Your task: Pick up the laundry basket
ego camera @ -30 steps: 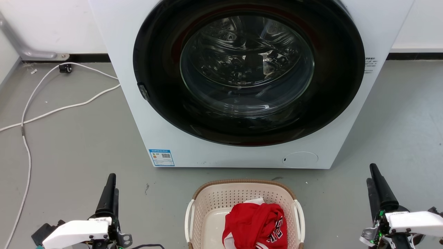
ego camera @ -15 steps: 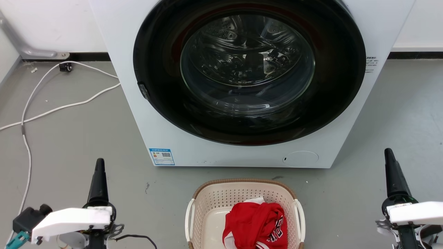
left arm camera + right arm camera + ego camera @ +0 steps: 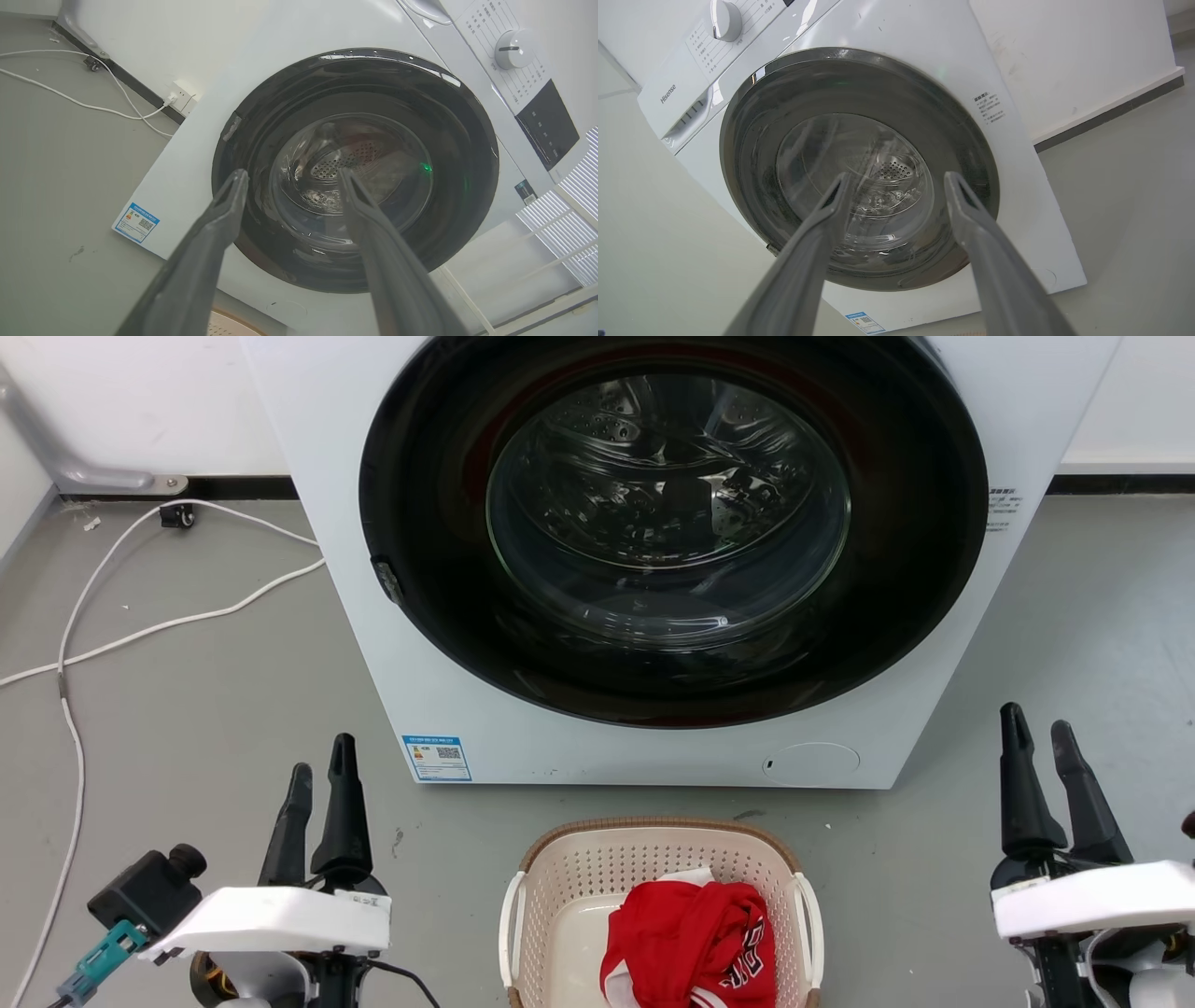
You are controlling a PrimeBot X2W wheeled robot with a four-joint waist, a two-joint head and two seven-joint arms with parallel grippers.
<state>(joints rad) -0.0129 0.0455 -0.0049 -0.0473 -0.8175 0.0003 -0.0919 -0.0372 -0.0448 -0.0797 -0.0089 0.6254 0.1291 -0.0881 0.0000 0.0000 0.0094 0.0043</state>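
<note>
Far left, across the grey floor [image 3: 187,728]: a white cable [image 3: 140,635] trailing back toward the wall.

Lower left: the left gripper [image 3: 322,761], pointing up at the washing machine [image 3: 373,644]. Jaws released, a clear gap between the two dark fingers, nothing between them. In the left wrist view, spread wide against the round black door [image 3: 448,616]. Well apart from the basket, off to its left.

Just right of that, low on the washer's white front: a small blue label [image 3: 435,760].

Bottom centre: the laundry basket [image 3: 579,882], cream and perforated with a brown rim, resting on the floor just in front of the washer, its near end cut off by the lower edge of the head view. White handles [image 3: 507,933] on both sides, untouched. Inside, toward the right half: a crumpled red garment [image 3: 691,943] with white trim.

Lower right: the right gripper [image 3: 1036,721], likewise pointing up, jaws released and empty, well clear of the basket's right handle.
</note>
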